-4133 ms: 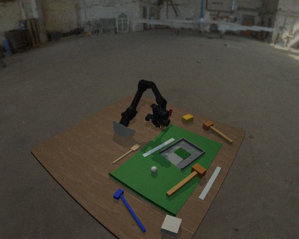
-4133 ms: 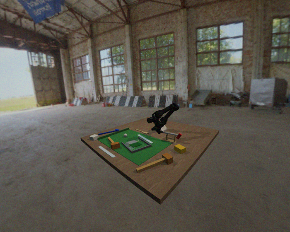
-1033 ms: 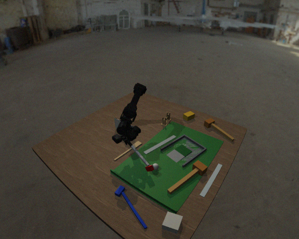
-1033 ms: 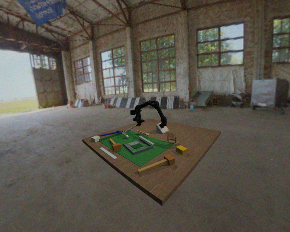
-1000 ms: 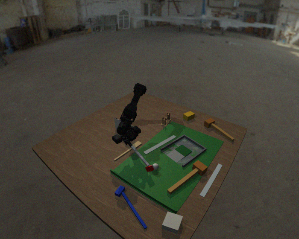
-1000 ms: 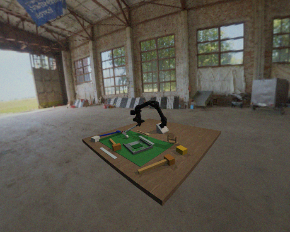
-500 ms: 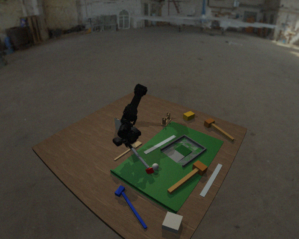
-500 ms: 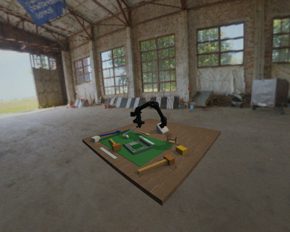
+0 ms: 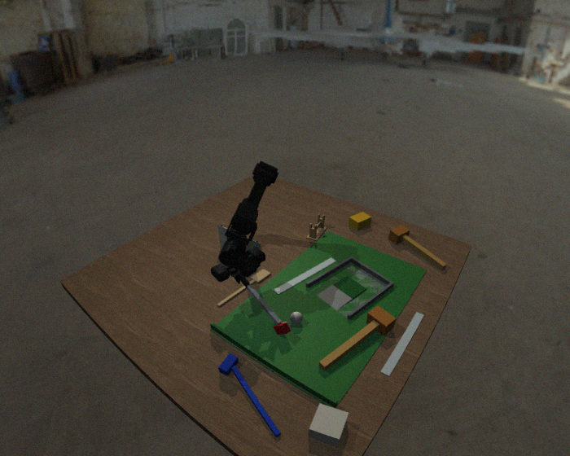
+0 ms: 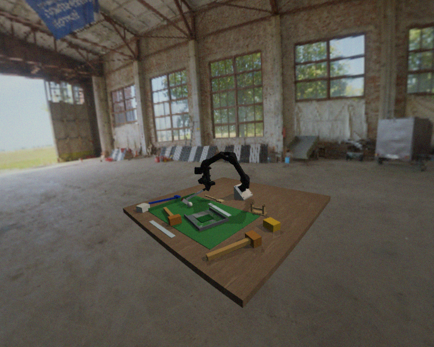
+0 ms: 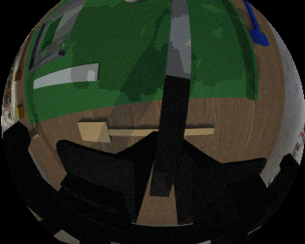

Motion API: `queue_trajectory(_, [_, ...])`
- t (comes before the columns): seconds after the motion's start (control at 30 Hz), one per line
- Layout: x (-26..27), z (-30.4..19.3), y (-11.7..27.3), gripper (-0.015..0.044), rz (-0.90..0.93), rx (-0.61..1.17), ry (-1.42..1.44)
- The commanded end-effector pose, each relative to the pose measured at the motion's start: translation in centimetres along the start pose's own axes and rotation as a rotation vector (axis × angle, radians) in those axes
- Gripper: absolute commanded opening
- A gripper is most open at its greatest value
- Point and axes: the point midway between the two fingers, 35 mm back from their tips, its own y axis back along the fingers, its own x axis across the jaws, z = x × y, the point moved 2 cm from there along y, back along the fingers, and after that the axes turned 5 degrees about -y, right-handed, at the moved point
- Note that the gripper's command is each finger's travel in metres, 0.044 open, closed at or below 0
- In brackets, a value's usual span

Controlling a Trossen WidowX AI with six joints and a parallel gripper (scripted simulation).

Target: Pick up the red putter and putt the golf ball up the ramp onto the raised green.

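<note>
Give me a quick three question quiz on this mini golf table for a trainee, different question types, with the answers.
1. True or false: the hand is shut on the grey-shafted, red-headed putter.
2. The small white golf ball lies on: A) the bare wooden board, B) the flat green mat, C) the raised green.
3. What colour is the mallet lying off the mat near its front corner?

Key: 1 true; 2 B; 3 blue.

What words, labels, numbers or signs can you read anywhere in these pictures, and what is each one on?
Blue banner hanging from the roof, exterior view: pale lettering is there, too blurred to read.
Red putter, golf ball, mallets, blocks and green mat: no text visible on any of them.
Nothing else legible in any view.
</note>
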Motion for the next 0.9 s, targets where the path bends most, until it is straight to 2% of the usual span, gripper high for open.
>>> queue_trajectory(0.0, [-1.4,0.1,0.0,0.0000,-0.001,-0.008,-0.001])
queue_trajectory(0.27, [-1.0,0.0,-0.1,0.0000,0.003,-0.006,-0.007])
queue_trajectory(0.6, [11.5,-0.8,0.0,0.0000,0.006,-0.006,-0.002])
queue_trajectory(0.87, [12.3,-1.0,0.7,0.0000,0.007,-0.006,-0.002])
